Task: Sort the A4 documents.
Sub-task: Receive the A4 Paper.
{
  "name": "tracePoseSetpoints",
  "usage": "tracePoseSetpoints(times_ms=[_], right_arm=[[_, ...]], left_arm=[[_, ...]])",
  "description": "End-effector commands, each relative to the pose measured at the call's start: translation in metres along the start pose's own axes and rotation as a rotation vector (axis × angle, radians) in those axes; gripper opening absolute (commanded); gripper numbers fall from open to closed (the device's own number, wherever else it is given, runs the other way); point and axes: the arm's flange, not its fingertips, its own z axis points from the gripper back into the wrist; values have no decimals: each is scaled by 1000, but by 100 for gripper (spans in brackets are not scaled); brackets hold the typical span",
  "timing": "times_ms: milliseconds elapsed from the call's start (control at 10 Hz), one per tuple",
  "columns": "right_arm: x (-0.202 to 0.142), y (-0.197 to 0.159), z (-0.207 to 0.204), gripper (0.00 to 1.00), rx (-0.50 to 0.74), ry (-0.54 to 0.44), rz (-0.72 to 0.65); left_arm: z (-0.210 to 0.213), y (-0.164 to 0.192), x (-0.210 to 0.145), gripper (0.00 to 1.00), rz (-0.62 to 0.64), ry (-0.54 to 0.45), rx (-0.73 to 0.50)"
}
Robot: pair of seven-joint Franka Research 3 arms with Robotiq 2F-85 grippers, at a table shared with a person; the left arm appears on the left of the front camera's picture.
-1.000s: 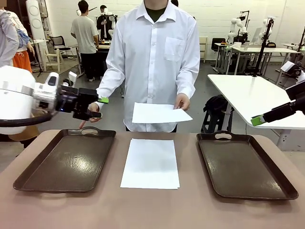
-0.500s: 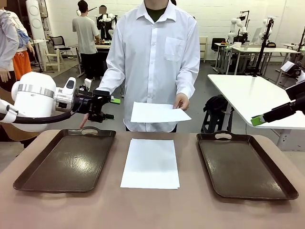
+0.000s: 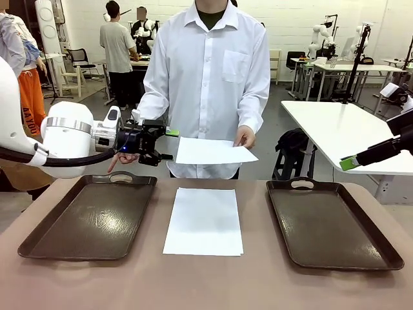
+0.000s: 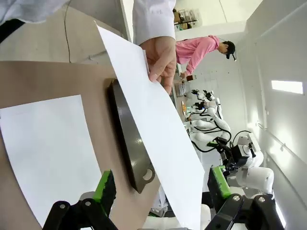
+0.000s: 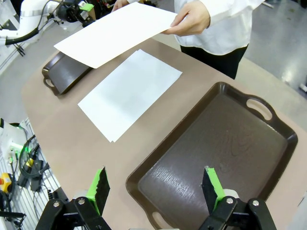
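Sorting barely started: left tray (image 3: 90,219) and right tray (image 3: 332,223) empty, a small stack of sheets flat on the bench (image 3: 258,284) between them, another sheet (image 3: 213,151) in the person's hand (image 3: 246,137), left gripper (image 3: 169,144) wide open at its edge, right gripper (image 5: 156,184) open off aside.

White rounded left arm (image 3: 64,139), silver band (image 3: 68,124), black left pincer (image 3: 169,144), green pads (image 3: 171,132); person's shirt (image 3: 210,77) white, buttoned.

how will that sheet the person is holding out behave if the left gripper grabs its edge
Likely floppy: the held sheet is thin and supported at one side by the person's hand, so a one-edge pinch may let it droop. Probably light. Its smooth surface might slip from the open left gripper.
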Motion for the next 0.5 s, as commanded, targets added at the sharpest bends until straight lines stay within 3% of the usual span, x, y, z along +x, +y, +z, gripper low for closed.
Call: tracePoseSetpoints(times_ms=[0, 400], right_arm=[[-1, -2, -2, 100, 21, -11, 1], [-1, -2, -2, 100, 21, -11, 1]], left_arm=[[-14, 0, 14, 100, 47, 22, -38], [-39, 1, 17, 100, 89, 92, -108]])
